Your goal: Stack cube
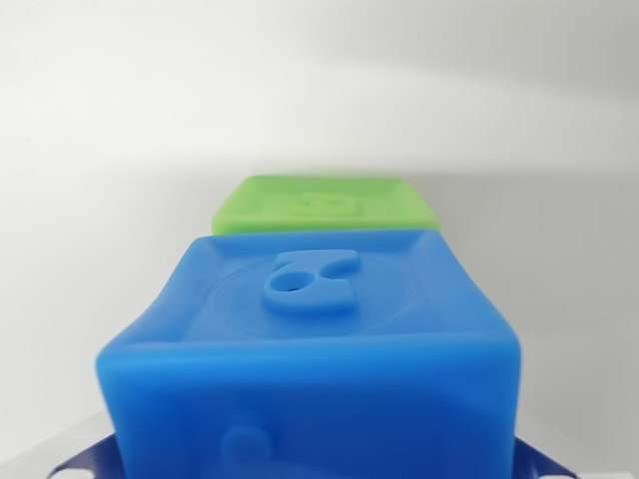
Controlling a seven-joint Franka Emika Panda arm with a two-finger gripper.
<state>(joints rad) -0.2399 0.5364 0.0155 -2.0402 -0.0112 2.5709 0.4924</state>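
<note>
A soft blue cube (310, 339) fills the lower half of the wrist view, very close to the camera, with a raised figure on its top face. Dark finger parts (78, 461) show at both bottom corners, pressed against the cube's sides, which bow inward there. My gripper (310, 467) is shut on this blue cube; most of each finger is hidden by it. Right behind the blue cube sits a green cube (324, 205) on the white surface; only its top face and a strip of its front show.
A plain white surface (100, 200) spreads around both cubes and rises into a pale white background. Nothing else stands in view.
</note>
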